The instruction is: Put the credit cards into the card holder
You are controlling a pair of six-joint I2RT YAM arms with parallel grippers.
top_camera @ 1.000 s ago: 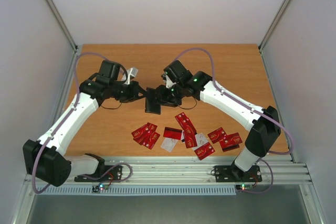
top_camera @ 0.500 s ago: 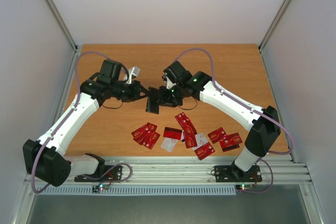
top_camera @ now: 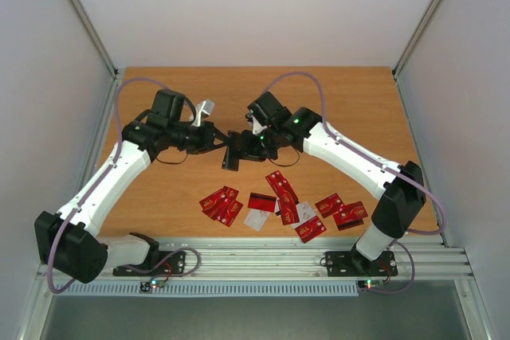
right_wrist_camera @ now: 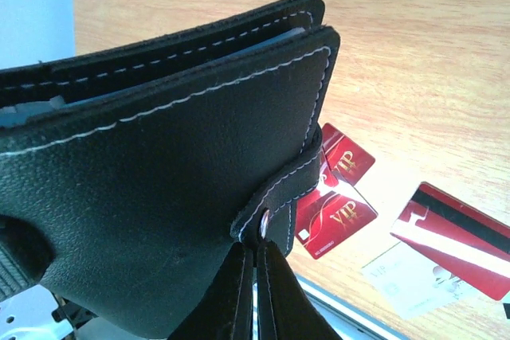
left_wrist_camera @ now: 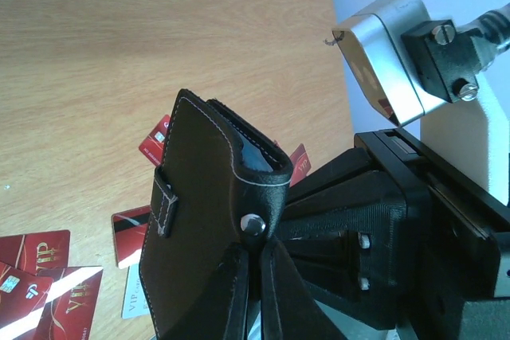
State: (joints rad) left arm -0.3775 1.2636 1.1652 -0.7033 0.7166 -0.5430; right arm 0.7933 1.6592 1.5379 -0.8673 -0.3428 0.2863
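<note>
— Since a second ago the right fingers (right_wrist_camera: 233,302) have gone from half spread to clamped, and the card holder (top_camera: 231,154) has turned more edge-on to the overhead camera.

— Clamped on what?

— On the holder's snap tab (right_wrist_camera: 275,197). The right wrist view shows both fingers pressed together just under the metal stud, with the end of the strap pinched between them.

— And the left fingers (left_wrist_camera: 229,296)?

— Clenched too, grasping the holder's lower edge close beside a snap stud. From the left wrist the holder stands upright above them. It is folded nearly flat, with white stitching along its rim and a sliver of bluish lining at the top.

— So where is the holder?

— It is up off the bench (top_camera: 343,101), hanging in the air between the two arms around the middle of the bench. Each arm grips it from its own side.

— What about the credit cards (top_camera: 275,201)?

— They lie scattered on the bench, nearer the arm bases than the holder. Most are red with gold lettering and several overlap. One shows a dark stripe, and a pale one lies among them. None of them touches the holder or either pair of fingers.
</note>
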